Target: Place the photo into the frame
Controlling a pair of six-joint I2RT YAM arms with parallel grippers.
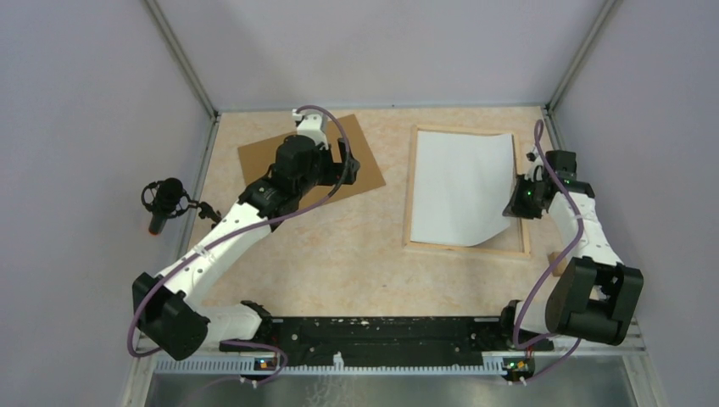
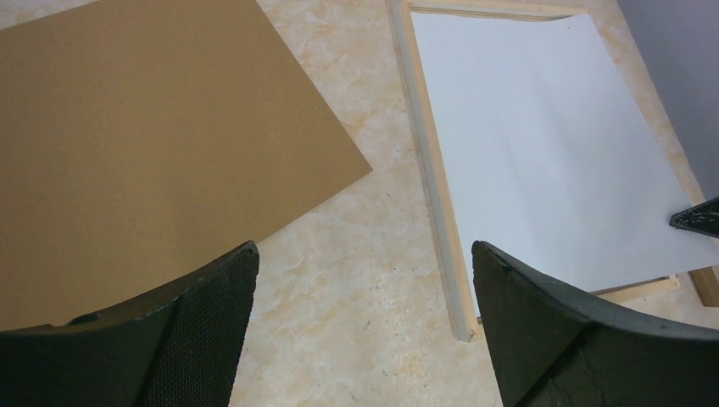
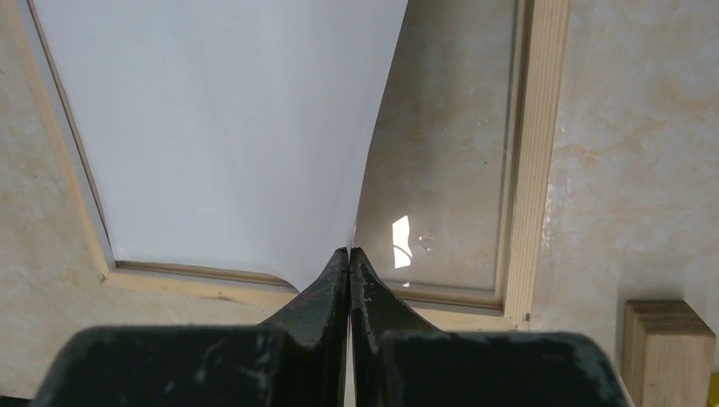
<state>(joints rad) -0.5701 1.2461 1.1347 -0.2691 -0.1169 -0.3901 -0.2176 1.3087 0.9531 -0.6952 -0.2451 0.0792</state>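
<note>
The photo (image 1: 462,186) lies white back up inside the frame (image 1: 409,191) on the right half of the table. Its right edge is lifted and curled. My right gripper (image 1: 515,203) is shut on that right edge near the photo's near corner, as the right wrist view (image 3: 349,252) shows, with the photo (image 3: 229,127) sloping down to the left and bare glass (image 3: 441,161) of the frame (image 3: 536,161) to the right. My left gripper (image 2: 365,280) is open and empty above the table between the brown backing board (image 2: 144,153) and the frame (image 2: 428,170).
The brown backing board (image 1: 309,161) lies at the back left, partly under my left arm. A small wooden block (image 3: 666,339) sits just outside the frame's near right corner. A black microphone (image 1: 163,202) stands at the left table edge. Walls close off three sides.
</note>
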